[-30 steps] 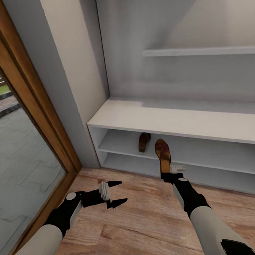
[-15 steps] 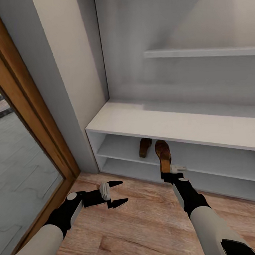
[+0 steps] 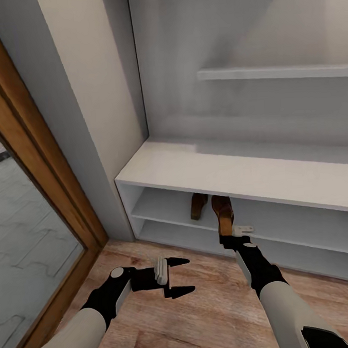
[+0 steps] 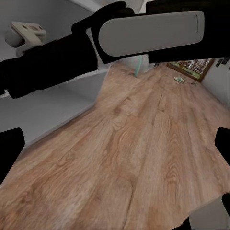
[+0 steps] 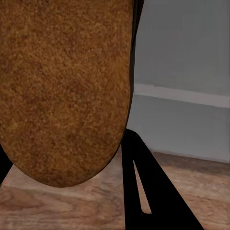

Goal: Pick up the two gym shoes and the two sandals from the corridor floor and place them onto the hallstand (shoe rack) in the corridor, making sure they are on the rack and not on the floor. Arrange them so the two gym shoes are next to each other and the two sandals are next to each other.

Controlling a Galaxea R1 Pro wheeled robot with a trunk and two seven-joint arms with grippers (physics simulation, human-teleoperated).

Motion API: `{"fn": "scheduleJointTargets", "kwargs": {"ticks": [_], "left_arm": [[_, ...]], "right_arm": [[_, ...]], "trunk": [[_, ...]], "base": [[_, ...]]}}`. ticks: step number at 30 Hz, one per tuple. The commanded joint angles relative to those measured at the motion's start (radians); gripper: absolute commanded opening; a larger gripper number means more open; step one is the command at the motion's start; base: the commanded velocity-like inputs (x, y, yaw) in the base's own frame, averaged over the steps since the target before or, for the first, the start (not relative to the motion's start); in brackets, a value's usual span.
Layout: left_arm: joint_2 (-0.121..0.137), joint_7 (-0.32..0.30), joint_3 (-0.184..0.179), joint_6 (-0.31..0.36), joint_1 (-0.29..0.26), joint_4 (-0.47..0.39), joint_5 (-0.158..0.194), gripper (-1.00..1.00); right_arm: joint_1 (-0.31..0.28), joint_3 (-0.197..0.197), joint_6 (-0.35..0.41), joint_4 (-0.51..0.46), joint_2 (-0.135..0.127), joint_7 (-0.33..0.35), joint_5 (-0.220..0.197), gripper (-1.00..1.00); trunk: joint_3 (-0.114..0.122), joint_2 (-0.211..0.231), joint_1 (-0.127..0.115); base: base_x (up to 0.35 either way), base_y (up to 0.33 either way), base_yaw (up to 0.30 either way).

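Observation:
The pale hallstand (image 3: pixel 204 167) stands ahead against the wall. One dark brown sandal (image 3: pixel 198 205) rests on its upper open shelf level. The second sandal (image 3: pixel 223 213) hangs just right of it, toe tucked under the bench top, with my right gripper (image 3: pixel 229 237) shut on its heel end. Its tan-brown sole (image 5: pixel 67 86) looms in the right wrist view beside one black finger (image 5: pixel 148 191). My left gripper (image 3: pixel 175 277) is open above the wood floor (image 3: pixel 202 306), holding nothing; its fingers (image 4: pixel 10 146) frame bare planks. A gym shoe shows small on the far floor in the left wrist view.
A glass door in a brown wooden frame (image 3: pixel 45 166) runs along the left, and a grey wall corner (image 3: pixel 97 148) meets the hallstand's left end. A narrow upper shelf (image 3: pixel 276 71) juts from the back panel. My right forearm (image 4: pixel 143 31) crosses the left wrist view.
The camera has moved closer to the hallstand. The held sandal's toe now sits under the bench top, beside the shelved sandal. My left gripper has swung right, toward the middle.

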Motion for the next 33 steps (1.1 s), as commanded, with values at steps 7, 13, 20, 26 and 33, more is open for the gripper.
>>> {"fn": "scheduleJointTargets", "kwargs": {"ticks": [7,13,20,26,33], "left_arm": [[-0.008,-0.007,-0.006,-0.006,-0.001,0.006,0.008,1.00],[-0.008,-0.007,-0.006,-0.006,-0.001,0.006,0.008,1.00],[-0.008,-0.008,-0.006,-0.006,-0.001,0.006,0.008,1.00],[-0.008,-0.008,-0.006,-0.006,-0.001,0.006,0.008,1.00],[-0.008,-0.008,-0.006,-0.006,-0.001,0.006,0.008,1.00]], "right_arm": [[-0.001,-0.004,0.006,-0.002,0.001,-0.001,0.007,-1.00],[-0.001,-0.004,0.006,-0.002,0.001,-0.001,0.008,-1.00],[-0.001,-0.005,0.006,-0.002,0.001,-0.001,0.008,-1.00],[0.000,-0.004,0.006,-0.002,0.001,-0.001,0.008,-1.00],[-0.001,-0.004,0.006,-0.002,0.001,-0.001,0.008,-1.00]], "trunk": [[-0.001,0.000,0.000],[-0.001,0.000,0.000],[-0.001,0.000,0.000],[-0.001,0.000,0.000],[-0.001,0.000,0.000]], "base": [[0.322,-0.013,0.000],[0.225,-0.087,0.000],[0.122,-0.007,0.000],[0.095,0.000,0.000],[0.083,0.000,0.000]]}}
